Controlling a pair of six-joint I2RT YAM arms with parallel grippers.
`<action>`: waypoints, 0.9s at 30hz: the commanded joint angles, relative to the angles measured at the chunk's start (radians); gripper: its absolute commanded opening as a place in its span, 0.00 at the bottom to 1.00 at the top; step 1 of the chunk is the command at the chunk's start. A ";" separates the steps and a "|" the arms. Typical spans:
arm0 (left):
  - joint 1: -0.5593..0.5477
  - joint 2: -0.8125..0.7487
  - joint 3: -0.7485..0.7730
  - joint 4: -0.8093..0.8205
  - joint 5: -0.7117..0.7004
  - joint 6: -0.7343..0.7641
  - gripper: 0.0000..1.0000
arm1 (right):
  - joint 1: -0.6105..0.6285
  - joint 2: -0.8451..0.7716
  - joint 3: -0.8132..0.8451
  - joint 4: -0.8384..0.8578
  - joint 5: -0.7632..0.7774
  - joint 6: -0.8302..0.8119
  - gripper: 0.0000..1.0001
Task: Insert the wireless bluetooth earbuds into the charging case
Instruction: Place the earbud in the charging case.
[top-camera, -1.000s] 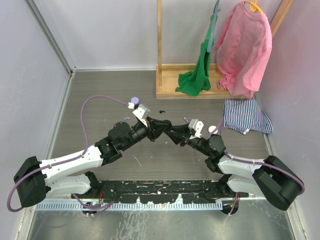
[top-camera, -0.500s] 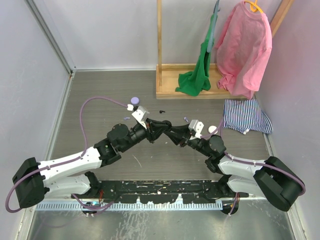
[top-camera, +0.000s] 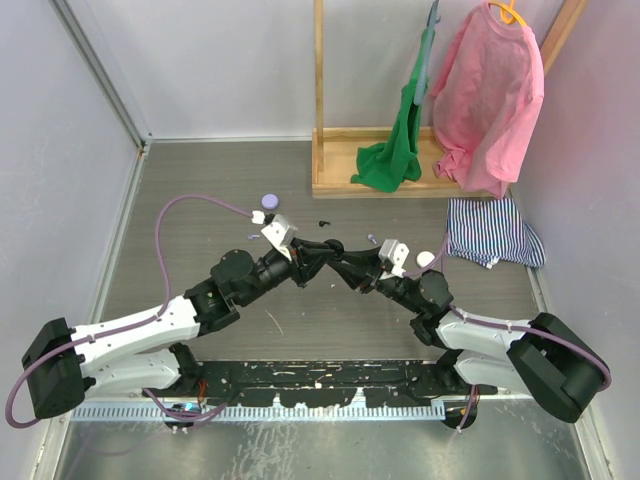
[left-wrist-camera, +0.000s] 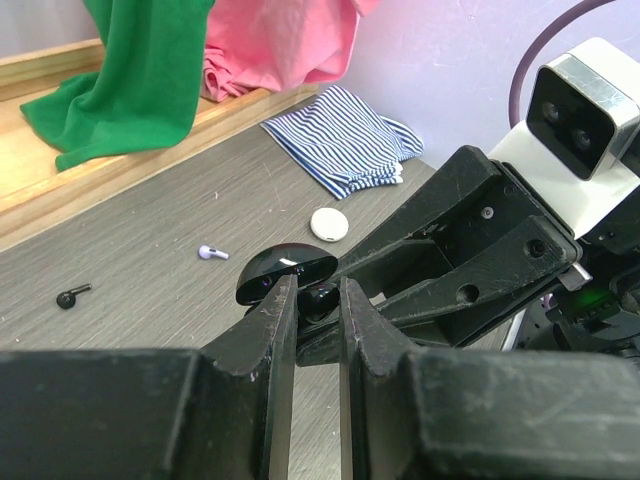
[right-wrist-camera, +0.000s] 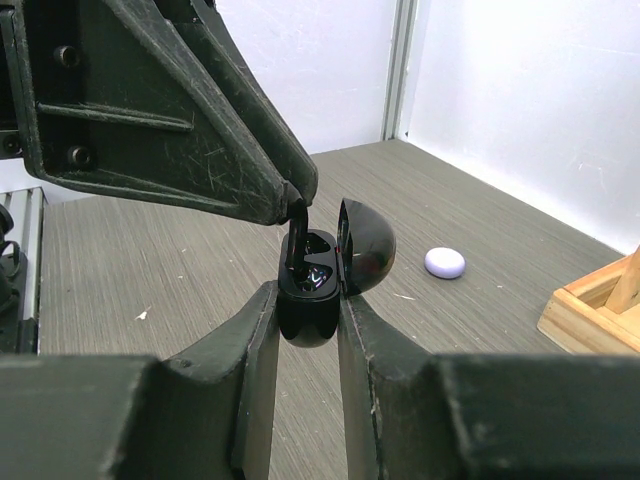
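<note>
Grey wood-grain tabletop (top-camera: 200, 180) runs back to a wooden rack (top-camera: 330, 185) at its far edge. Three cases show. The black charging case (right-wrist-camera: 365, 245), lid open, is clamped between the fingers of the right gripper (right-wrist-camera: 308, 306) above the surface. A white case (left-wrist-camera: 329, 223) and a lilac case (right-wrist-camera: 445, 262) lie on the table. Four earbuds show. One black earbud (right-wrist-camera: 297, 235) is pinched in the left gripper (left-wrist-camera: 316, 300), its lower end down in the open case. A second black earbud (left-wrist-camera: 72, 296) and two lilac earbuds (left-wrist-camera: 210, 252) lie loose, apart from each other.
</note>
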 joint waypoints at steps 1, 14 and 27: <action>-0.002 -0.015 0.023 0.022 -0.043 0.043 0.07 | 0.001 -0.017 0.005 0.097 0.024 -0.005 0.06; -0.003 -0.031 0.050 0.017 -0.051 0.071 0.07 | 0.001 0.003 0.005 0.107 0.021 -0.002 0.05; -0.003 -0.045 0.046 -0.019 -0.090 0.115 0.07 | 0.001 0.000 0.003 0.111 0.016 0.000 0.05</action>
